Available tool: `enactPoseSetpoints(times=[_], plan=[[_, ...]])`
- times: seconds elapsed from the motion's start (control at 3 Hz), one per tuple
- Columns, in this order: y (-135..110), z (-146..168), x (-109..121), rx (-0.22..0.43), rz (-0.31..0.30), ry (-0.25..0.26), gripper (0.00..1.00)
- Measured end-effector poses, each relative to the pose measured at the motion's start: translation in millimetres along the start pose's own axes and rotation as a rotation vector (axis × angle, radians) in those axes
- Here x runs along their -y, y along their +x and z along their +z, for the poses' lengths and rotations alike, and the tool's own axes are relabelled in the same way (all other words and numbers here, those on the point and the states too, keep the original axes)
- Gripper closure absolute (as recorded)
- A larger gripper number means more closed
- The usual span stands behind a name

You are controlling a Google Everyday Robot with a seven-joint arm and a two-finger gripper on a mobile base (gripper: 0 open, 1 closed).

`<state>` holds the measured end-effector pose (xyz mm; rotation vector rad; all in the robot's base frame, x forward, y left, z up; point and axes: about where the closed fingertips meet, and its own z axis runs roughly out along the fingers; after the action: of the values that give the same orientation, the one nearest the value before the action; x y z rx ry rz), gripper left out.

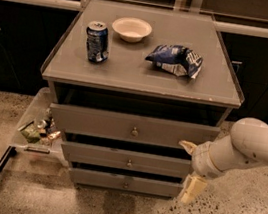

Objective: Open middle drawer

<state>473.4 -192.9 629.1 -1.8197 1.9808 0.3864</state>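
The middle drawer [110, 158] is a wide, shallow grey front with a small round metal knob at its centre, second of three in the cabinet. It sits level, none of its inside showing. The gripper [189, 167] hangs just beside its right end, fingers spread apart.
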Motion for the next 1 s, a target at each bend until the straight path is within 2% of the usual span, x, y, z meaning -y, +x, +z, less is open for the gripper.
enactPoseSetpoints(times=[0.33, 0.67, 1.0], plan=[[13.1, 18.6, 6.0, -0.012, -0.100, 0.056, 0.00], [28.5, 32.9, 15.4, -0.013, -0.167, 0.110, 0.00], [49.1, 49.5, 24.0, -0.018, -0.179, 0.163, 0.00]])
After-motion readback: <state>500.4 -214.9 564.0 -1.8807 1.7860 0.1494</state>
